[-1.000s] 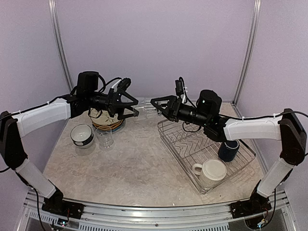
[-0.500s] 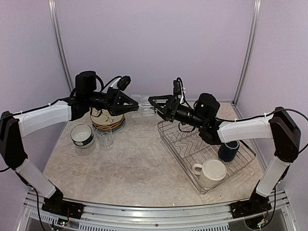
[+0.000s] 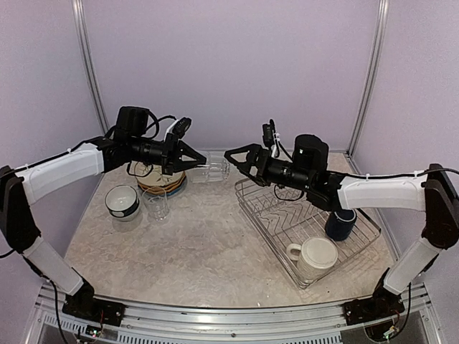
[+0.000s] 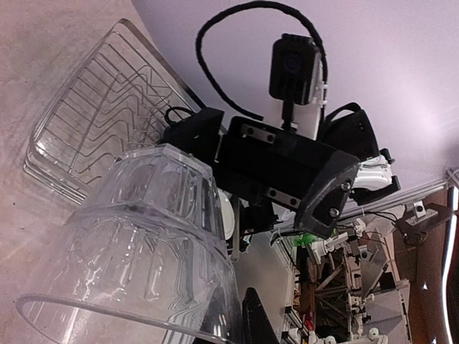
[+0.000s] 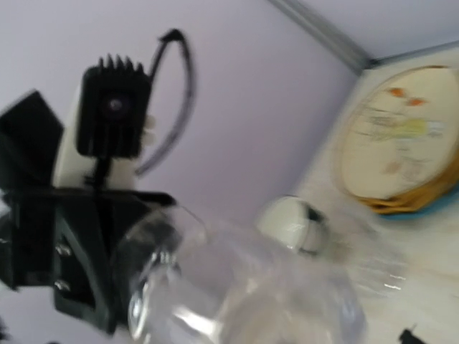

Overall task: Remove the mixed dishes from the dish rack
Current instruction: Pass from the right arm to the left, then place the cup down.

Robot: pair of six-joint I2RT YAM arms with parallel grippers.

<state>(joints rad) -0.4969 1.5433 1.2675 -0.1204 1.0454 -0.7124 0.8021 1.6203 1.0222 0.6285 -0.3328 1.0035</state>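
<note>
1. L gripper (image 3: 192, 166) is clamped on the clear glass (image 3: 212, 170). The glass lies on its side in mid-air btwn the arms, outside the dish rack (image 3: 287, 215).
2. R gripper (image 3: 234, 162) sits just beside the glass w/ jaws spread wide, gripping nothing.
3. I read this as a handoff. The rack is on R's side, while the plates (image 3: 161, 184), bowl (image 3: 122, 201) and 2nd glass (image 3: 156, 204) sit on L's side.
4. Left in rack: navy mug (image 3: 341, 223), cream mug (image 3: 315, 255).
</note>
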